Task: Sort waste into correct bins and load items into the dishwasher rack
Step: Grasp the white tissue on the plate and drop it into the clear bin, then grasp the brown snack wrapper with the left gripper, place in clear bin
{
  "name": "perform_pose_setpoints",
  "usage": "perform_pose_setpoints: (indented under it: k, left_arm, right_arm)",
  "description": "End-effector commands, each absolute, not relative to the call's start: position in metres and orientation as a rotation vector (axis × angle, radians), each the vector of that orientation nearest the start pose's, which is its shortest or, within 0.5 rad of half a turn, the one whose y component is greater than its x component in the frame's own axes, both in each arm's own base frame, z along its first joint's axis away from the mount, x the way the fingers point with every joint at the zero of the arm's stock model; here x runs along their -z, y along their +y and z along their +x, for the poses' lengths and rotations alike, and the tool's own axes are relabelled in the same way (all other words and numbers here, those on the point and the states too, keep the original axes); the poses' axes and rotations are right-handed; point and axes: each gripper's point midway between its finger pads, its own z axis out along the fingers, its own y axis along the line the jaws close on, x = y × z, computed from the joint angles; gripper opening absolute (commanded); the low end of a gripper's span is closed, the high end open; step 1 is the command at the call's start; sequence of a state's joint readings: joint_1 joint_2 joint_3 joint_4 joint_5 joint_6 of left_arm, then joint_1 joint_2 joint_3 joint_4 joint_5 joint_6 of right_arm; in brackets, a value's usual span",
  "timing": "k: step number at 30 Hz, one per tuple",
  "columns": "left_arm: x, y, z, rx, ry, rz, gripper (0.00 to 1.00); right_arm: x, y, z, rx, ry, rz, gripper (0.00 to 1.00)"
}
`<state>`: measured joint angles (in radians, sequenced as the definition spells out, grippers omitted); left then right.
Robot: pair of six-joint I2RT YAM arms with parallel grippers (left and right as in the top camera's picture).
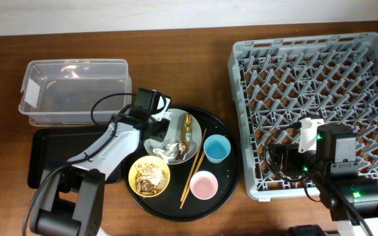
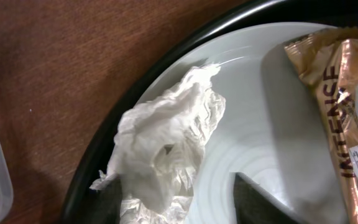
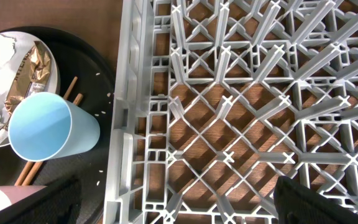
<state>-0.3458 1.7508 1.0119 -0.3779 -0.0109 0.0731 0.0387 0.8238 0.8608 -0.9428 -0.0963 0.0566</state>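
A crumpled white napkin (image 2: 166, 143) lies on the left rim of the pale plate (image 2: 260, 124), next to the brown-gold wrapper (image 2: 340, 93). My left gripper (image 2: 185, 205) is open, with its fingers on either side of the napkin's lower end. In the overhead view it (image 1: 153, 117) hangs over the plate (image 1: 194, 145). A second napkin (image 1: 169, 152), the wrapper (image 1: 186, 131), the yellow bowl (image 1: 149, 177) with food scraps, the blue cup (image 1: 216, 149), the pink cup (image 1: 204, 185) and the chopsticks (image 1: 192, 170) sit on the round tray. My right gripper (image 3: 179, 208) is open and empty over the grey rack (image 3: 241, 93).
The clear tub (image 1: 74, 92) stands at the back left, with the shallow black tray (image 1: 41, 160) just in front of it. The round black tray (image 1: 228, 190) lies between the bins and the rack (image 1: 320, 52). The blue cup (image 3: 48, 127) stands close to the rack's left wall.
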Motion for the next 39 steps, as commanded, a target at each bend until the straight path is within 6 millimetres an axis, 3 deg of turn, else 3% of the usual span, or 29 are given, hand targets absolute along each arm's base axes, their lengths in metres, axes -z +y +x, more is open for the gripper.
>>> perform_pose_setpoints:
  k: [1,7,10,12,13,15,19,22,25,28,30,31,32,34,36,38,39]
  left_arm:
    - [-0.025,-0.131,0.372,0.053,2.648,0.574,0.28]
    - [-0.023,-0.13,0.371,0.049,2.657,0.576,0.24]
    - [-0.01,-0.129,0.367,0.04,2.695,0.583,0.22]
    - [-0.006,-0.128,0.365,0.037,2.709,0.586,0.05]
    - [-0.008,-0.129,0.367,0.038,2.7,0.584,0.01]
    - [-0.017,-0.129,0.37,0.042,2.678,0.576,0.0]
    - [-0.084,-0.129,0.384,0.057,2.51,0.508,0.0]
    - [-0.141,-0.102,0.393,0.031,2.387,0.327,0.0]
    - [-0.174,-0.061,0.409,-0.004,2.288,0.18,0.01]
    - [-0.173,-0.021,0.428,-0.053,2.254,0.063,0.01]
    - [-0.152,-0.003,0.436,-0.073,2.292,0.017,0.03]
    - [-0.144,-0.002,0.436,-0.076,2.31,0.014,0.12]
    - [-0.136,-0.002,0.438,-0.077,2.327,0.015,0.39]
    - [-0.144,-0.002,0.441,-0.075,2.297,0.015,0.45]
    - [-0.164,-0.018,0.438,0.01,2.259,0.061,0.46]
    - [-0.17,-0.052,0.421,0.168,2.283,0.161,0.47]
    - [-0.164,-0.079,0.403,0.289,2.33,0.242,0.48]
  right_arm:
    - [-0.193,0.025,0.236,-0.168,2.454,-0.002,0.99]
    - [-0.193,0.025,0.236,-0.168,2.454,-0.002,0.99]
    - [-0.193,0.025,0.236,-0.168,2.453,-0.002,0.99]
    - [-0.193,0.025,0.236,-0.168,2.453,-0.002,0.99]
    - [-0.193,0.025,0.236,-0.168,2.453,-0.002,0.99]
    - [-0.193,0.025,0.236,-0.168,2.453,-0.002,0.99]
    - [-0.193,0.025,0.236,-0.168,2.453,-0.002,0.99]
    - [-0.193,0.025,0.236,-0.168,2.453,-0.002,0.99]
    - [-0.193,0.025,0.236,-0.168,2.453,-0.002,0.98]
    - [-0.193,0.025,0.236,-0.168,2.454,-0.002,0.99]
    - [-0.193,0.025,0.236,-0.168,2.453,-0.002,0.99]
    - [-0.193,0.025,0.236,-0.168,2.453,-0.002,0.99]
    - [-0.193,0.025,0.236,-0.168,2.453,-0.002,0.99]
    - [-0.193,0.025,0.236,-0.168,2.453,-0.002,0.99]
    - [-0.193,0.025,0.236,-0.168,2.453,-0.002,0.99]
    - [-0.193,0.025,0.236,-0.168,2.454,-0.002,0.99]
    - [-0.193,0.025,0.236,-0.168,2.454,-0.002,0.99]
